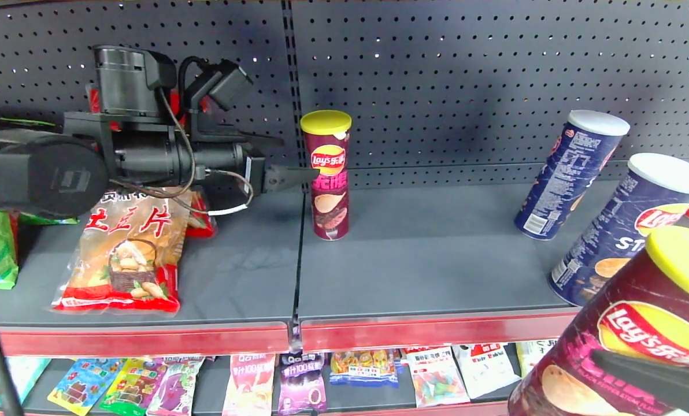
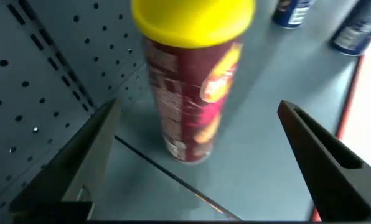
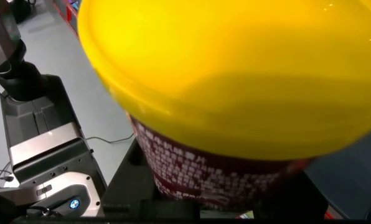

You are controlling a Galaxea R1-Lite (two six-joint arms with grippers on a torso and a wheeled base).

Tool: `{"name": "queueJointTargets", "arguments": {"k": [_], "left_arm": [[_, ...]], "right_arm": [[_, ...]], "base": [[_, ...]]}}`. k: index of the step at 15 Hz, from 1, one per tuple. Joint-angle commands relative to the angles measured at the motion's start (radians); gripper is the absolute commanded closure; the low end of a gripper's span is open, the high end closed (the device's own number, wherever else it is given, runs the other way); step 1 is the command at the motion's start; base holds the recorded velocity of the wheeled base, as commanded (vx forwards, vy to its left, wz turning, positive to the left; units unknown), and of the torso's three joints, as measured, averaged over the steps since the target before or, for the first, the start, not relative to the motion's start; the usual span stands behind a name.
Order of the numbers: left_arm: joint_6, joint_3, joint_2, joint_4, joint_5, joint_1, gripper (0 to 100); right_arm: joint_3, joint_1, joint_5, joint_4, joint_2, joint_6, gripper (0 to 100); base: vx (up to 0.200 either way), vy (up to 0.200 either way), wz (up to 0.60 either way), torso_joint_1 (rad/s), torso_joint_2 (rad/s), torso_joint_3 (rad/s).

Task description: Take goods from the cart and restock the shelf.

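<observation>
We see a maroon chip can (image 1: 329,176) with a yellow lid standing upright on the grey shelf (image 1: 425,260), toward the back, just right of the seam between its two boards. A second maroon can (image 1: 628,341), also with a yellow lid, sits tilted in the right gripper (image 1: 645,372), in front of the shelf's red edge at its right end. A blue can (image 1: 570,173) and a nearer blue can (image 1: 628,231), both white-lidded, stand on the shelf's right part.
</observation>
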Motion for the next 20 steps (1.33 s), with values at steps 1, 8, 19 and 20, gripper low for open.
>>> {"name": "queueJointTargets", "arguments": {"k": [1,8,19,20], "left_arm": [[-0.001,-0.042,0.063,0.001,0.002,0.001,0],[-0.007,-0.128,0.141,0.002,-0.045,-0.004,0],[-0.044,-0.204,0.217,-0.018,-0.042,-0.051,100],[-0.05,-0.2,0.214,-0.019,-0.041,-0.053,100]], "right_arm": [[0.002,-0.005,0.002,0.0,-0.001,-0.001,100],[0.002,-0.005,0.0,0.0,0.001,0.013,100],[0.007,-0.026,0.002,0.0,-0.001,0.018,100],[0.007,-0.026,0.002,0.0,0.001,0.018,100]], "base": [[0.0,0.0,0.0,0.0,0.0,0.0],[0.0,0.0,0.0,0.0,0.0,0.0],[0.0,0.0,0.0,0.0,0.0,0.0],[0.0,0.0,0.0,0.0,0.0,0.0]]}}
